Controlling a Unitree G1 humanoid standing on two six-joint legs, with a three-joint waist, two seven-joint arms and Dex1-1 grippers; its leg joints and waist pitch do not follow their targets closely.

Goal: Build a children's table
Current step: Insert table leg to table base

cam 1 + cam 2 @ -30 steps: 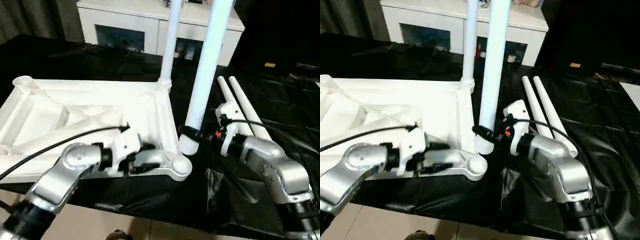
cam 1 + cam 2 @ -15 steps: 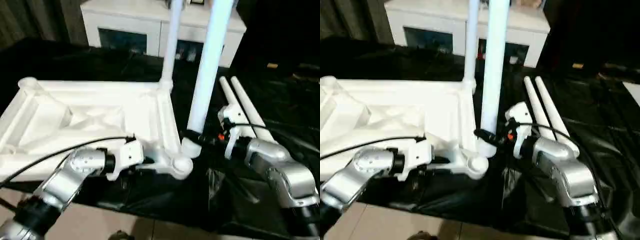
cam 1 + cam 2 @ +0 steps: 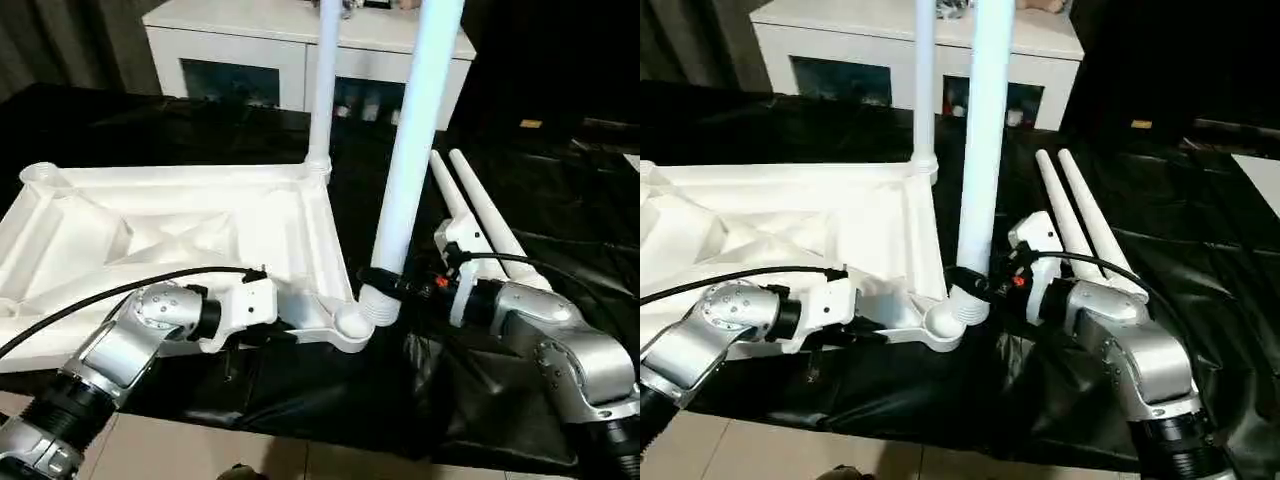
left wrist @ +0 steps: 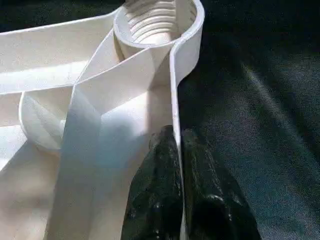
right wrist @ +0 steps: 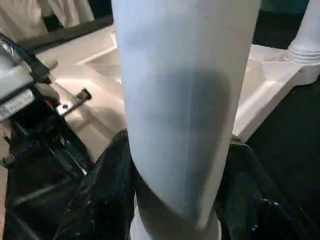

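Observation:
The white table top [image 3: 180, 230] lies upside down on black cloth, ribs up. One white leg [image 3: 322, 90] stands upright in its far right corner socket. My right gripper [image 3: 386, 284] is shut on a second leg [image 3: 412, 150]. It holds that leg nearly upright, with the thick end just right of the near right corner socket [image 3: 351, 322]. In the right wrist view the black fingers [image 5: 102, 192] clasp this leg [image 5: 185, 110] from both sides. My left gripper [image 4: 176, 167] is shut on the top's thin rim [image 4: 175, 90], a little short of the threaded socket [image 4: 152, 22].
Two more white legs [image 3: 478, 205] lie side by side on the black cloth to the right. A white cabinet with glass doors [image 3: 240, 55] stands behind the work. The cloth's near edge drops to the pale floor [image 3: 200, 450].
The view has shifted. The held leg's thick end now sits lower and closer to the near right corner socket. My left gripper has closed on the rim.

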